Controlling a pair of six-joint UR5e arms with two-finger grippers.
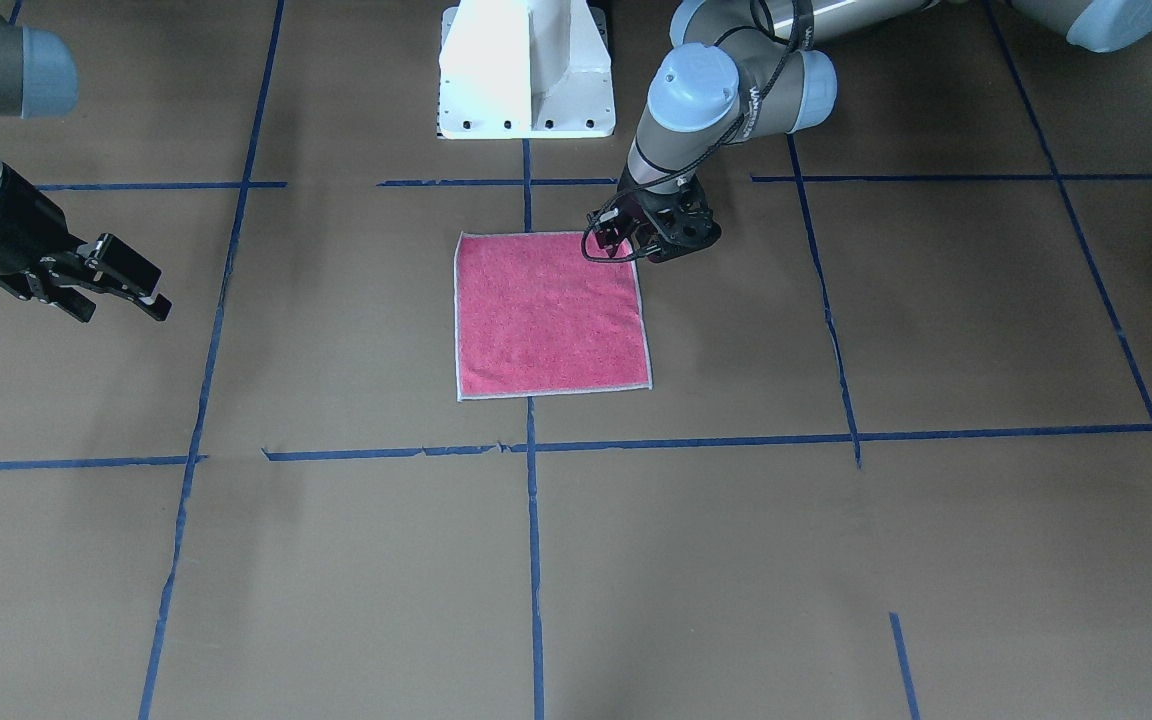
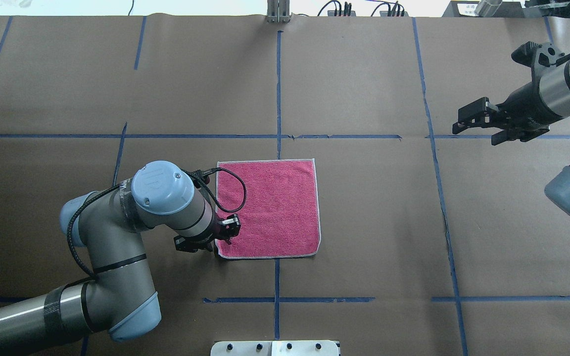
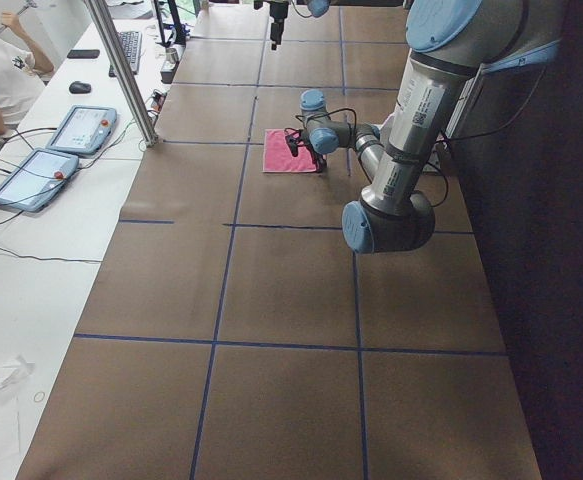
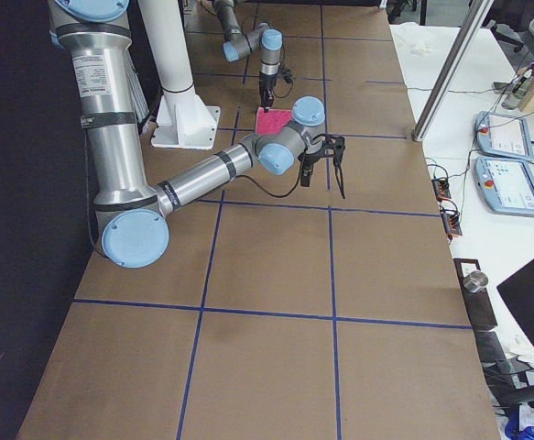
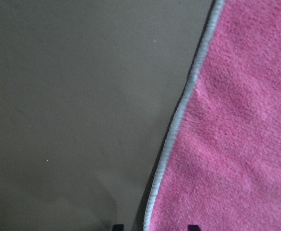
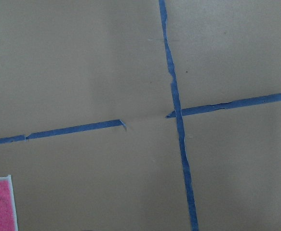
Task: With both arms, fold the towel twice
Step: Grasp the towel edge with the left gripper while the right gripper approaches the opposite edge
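Brown matte paper covers the table [image 1: 836, 560], gridded with blue tape [image 1: 534, 560]. At its centre lies the square towel [image 2: 275, 207], flat, fuzzy pink terry up, rimmed by pale stitched edging [image 5: 176, 125]. The left gripper [image 2: 221, 238] points down at the towel's corner nearest the robot's left, jaws parted astride the edging. The right gripper [image 2: 474, 132] hovers well apart, jaws spread.
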